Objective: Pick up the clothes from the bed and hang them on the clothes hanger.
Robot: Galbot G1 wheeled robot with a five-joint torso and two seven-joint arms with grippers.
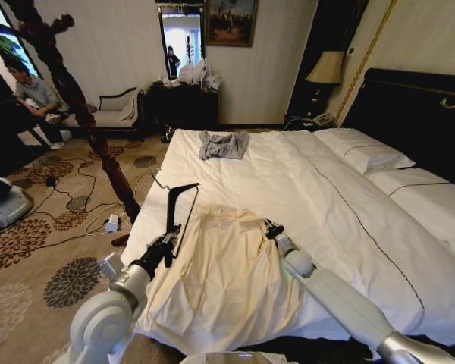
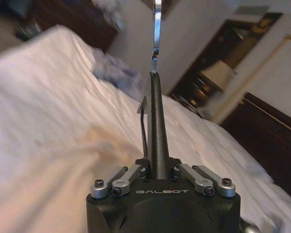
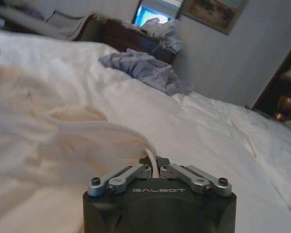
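On the white-sheeted bed [image 1: 311, 189], pale cream wrinkly garment [image 1: 224, 273] lies flat near the foot edge. Right gripper [image 1: 271, 227] is clenched on its collar hem; left gripper [image 1: 165, 244] grips the slim black hanger [image 1: 183, 211]. Mid-threading step; next: feed hanger arm into neck opening.

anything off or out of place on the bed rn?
Mostly normal. One stray: a grey garment lies crumpled near the far end of the bed, apart from the clothes. Left gripper is shut on the clothes hanger; right gripper pinches the clothes' edge.
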